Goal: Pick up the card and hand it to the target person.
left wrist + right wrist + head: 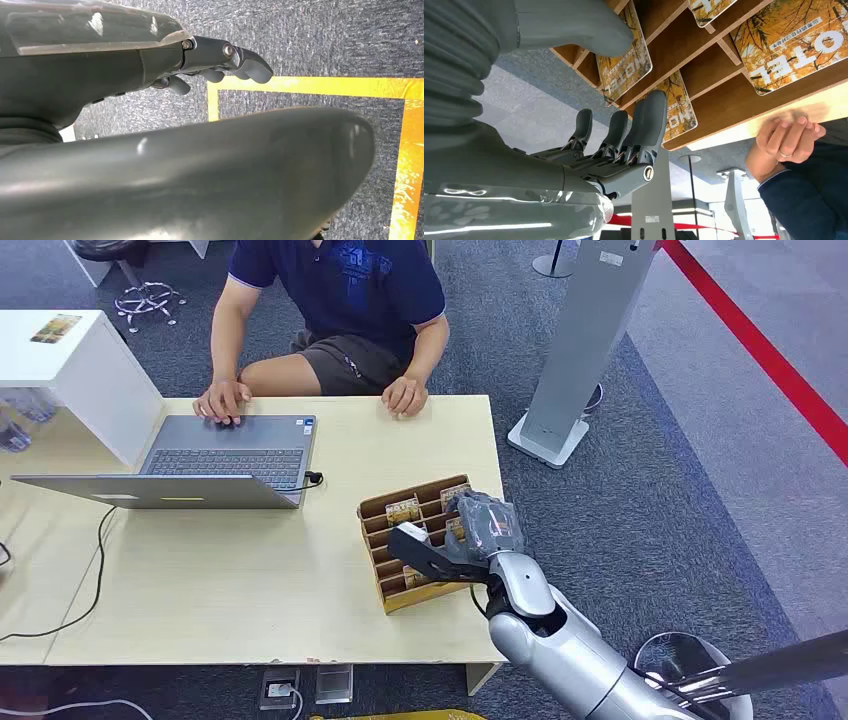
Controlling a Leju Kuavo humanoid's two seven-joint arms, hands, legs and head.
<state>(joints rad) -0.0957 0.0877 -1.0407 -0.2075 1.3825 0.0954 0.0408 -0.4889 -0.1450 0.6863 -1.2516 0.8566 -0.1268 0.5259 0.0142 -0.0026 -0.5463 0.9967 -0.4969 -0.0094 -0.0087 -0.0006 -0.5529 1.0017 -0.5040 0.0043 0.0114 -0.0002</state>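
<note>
right hand over the card rack, lower center of head view, fingers spread, holding nothing | cards read "HOTEL", sitting in rack slots on the bench | left hand fingers loosely curled, empty

The cards in the wooden rack carry the word "HOTEL", seen inverted.

The right hand covers part of the card rack, hiding several slots. The person's head is cut off by the head view's top edge. Whether the fingers touch a card is unclear.
</note>
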